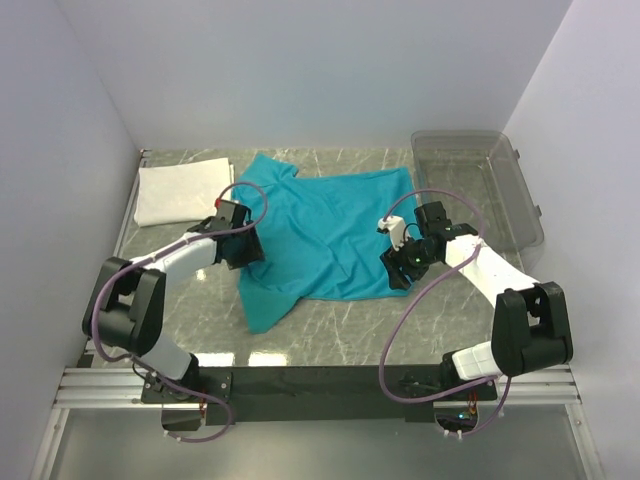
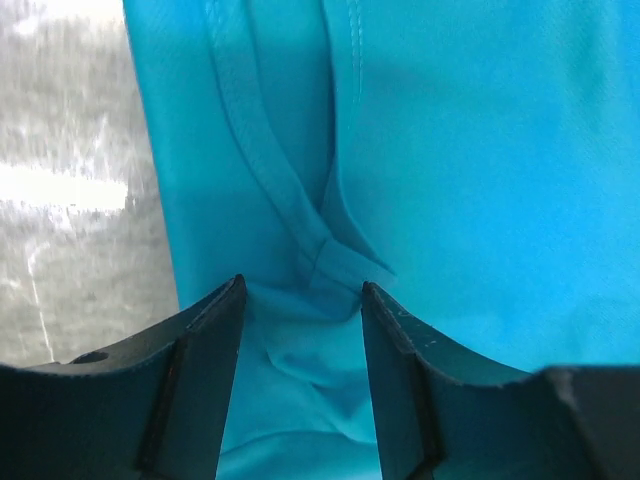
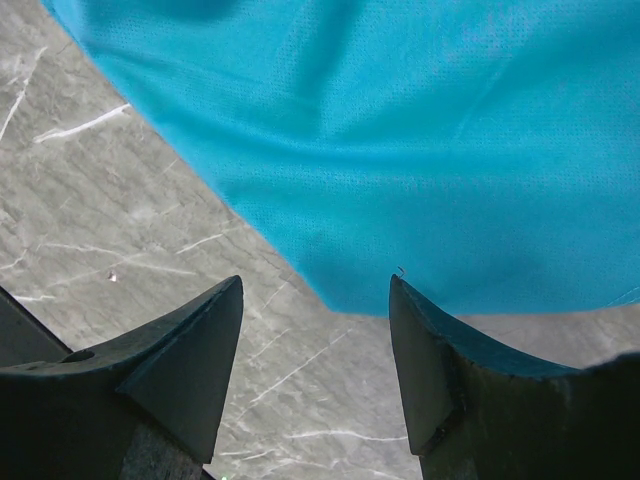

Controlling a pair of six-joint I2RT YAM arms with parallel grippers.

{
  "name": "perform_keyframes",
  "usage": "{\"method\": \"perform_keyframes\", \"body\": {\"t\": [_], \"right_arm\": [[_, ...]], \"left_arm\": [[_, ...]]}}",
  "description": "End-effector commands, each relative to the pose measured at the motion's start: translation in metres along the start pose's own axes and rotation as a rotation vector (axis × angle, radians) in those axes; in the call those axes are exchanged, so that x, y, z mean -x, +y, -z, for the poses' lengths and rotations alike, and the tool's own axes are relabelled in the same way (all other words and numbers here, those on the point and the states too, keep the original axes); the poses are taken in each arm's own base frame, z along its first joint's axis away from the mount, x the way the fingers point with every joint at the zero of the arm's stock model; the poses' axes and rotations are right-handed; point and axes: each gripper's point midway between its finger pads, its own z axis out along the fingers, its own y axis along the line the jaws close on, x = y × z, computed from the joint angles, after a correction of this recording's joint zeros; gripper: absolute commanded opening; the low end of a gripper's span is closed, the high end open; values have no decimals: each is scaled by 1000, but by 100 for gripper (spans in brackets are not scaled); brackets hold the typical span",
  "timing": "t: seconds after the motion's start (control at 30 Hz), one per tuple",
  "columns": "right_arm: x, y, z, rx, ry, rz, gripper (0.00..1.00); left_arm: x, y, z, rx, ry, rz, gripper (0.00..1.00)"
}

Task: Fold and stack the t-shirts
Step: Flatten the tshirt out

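Top view: the teal shirt (image 1: 335, 225) lies spread but rumpled at the middle of the tabletop (image 1: 350, 335), one sleeve trailing toward the near edge. The white folded shirt (image 1: 180, 192) lies off the teal shirt's far left corner, and the clear bin (image 1: 478, 190) stands off its far right corner. The left gripper (image 1: 243, 245) sits on the teal shirt's left side and the right gripper (image 1: 400, 262) at its right near edge. Left wrist view: the left gripper's jaws are apart, straddling a stitched seam (image 2: 268, 165) of the teal shirt, with puckered cloth between them and nothing clamped. Right wrist view: the right gripper's jaws are also apart, holding nothing, poised over the teal shirt's hem with a corner of the cloth between their tips. Judged step: taking hold of both sides for the first fold. To do it well, the right gripper should advance until the hem lies well inside its jaws. Both should press down to the tabletop before closing, so the cloth's full thickness is caught. The lift should be level and together, keeping the cloth taut so the rumples pull out.
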Motion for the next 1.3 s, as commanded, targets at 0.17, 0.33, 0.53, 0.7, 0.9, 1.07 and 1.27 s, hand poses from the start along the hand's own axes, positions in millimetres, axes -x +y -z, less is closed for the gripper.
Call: {"method": "perform_keyframes", "body": {"t": [0.17,0.33,0.53,0.7,0.9,1.07,1.27], "right_arm": [[7,-3,1,-22,-41,-10,67],[9,-3,0,-7,-35,-15,66],[10,-2,2,-5,-42,-7,66],[10,-2,3,-12,-51,-9,66],[7,-2,-2,-7,-42,-22,66],[7,-4,-2,-8,-36,-6,65],[-6,-9,-1,-35,15,31,66]], "left_arm": [[4,6,-1,85,-18,-160,40],[-8,2,-5,68,26,-191,10],[1,20,30,113,-62,-86,1],[-2,66,60,79,-100,332,1],[-15,94,80,124,-75,636,1],[-33,124,82,262,0,745,5],[-8,96,97,81,-34,579,41]]}}
